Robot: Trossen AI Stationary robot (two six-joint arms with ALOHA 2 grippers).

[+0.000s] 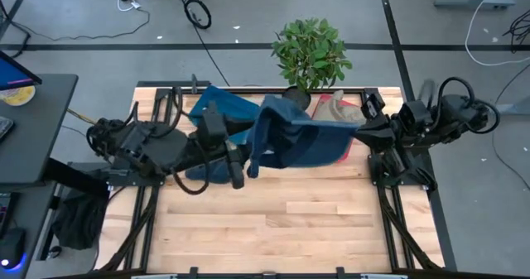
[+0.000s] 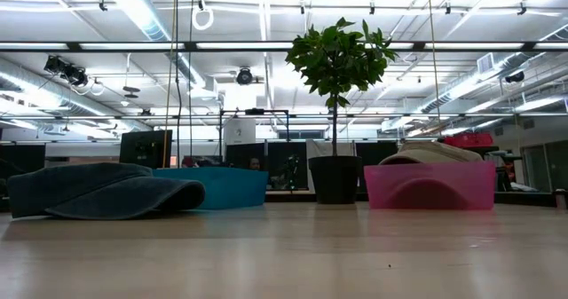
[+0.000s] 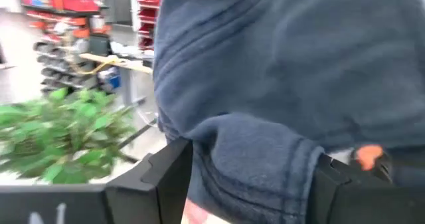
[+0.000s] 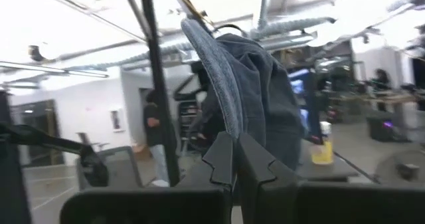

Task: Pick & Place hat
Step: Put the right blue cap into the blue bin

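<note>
I am holding a blue hat (image 1: pixel 298 138) up in the air with my right gripper, my left gripper (image 3: pixel 252 184) part open around its cloth. Under it are a pink bin (image 2: pixel 430 185), a blue bin (image 2: pixel 222 186) and a leafy potted plant (image 1: pixel 310 54). Another dark hat (image 2: pixel 102 191) is lying on the wooden table (image 1: pixel 281 229).

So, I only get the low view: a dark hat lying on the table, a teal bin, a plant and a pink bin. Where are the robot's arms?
Observer: Above your picture. In the high view the right one holds a second blue hat in the air between them.
Operator: Both of them grip it?
Observer: No. The left gripper is part open around bunched fabric, and the right gripper pinches the hat's edge.
Operator: Where does it hang?
Observer: Next to the plant, partly over the pink bin.
</note>
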